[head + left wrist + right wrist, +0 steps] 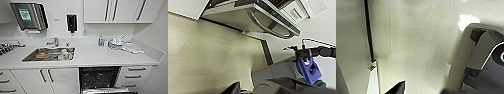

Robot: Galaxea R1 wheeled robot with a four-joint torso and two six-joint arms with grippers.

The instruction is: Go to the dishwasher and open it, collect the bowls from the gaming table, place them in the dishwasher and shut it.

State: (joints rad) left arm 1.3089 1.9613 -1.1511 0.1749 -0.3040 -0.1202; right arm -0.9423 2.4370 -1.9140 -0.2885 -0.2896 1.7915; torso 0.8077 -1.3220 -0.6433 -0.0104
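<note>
Facing the counter, the head view puts the dishwasher [99,77] under the white worktop [95,58], right of the sink [50,54], its dark cavity exposed and its door dropped toward the robot. From the left wrist, that door [250,17] hangs open over the pale floor [205,55], the bar handle [268,26] running along its outer edge: probably stiff, hinged and weighty, best taken mid-bar. The right wrist view shows floor; neither gripper's jaws can be judged.

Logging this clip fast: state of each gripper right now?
Left gripper: cannot be told.
Right gripper: cannot be told.
</note>
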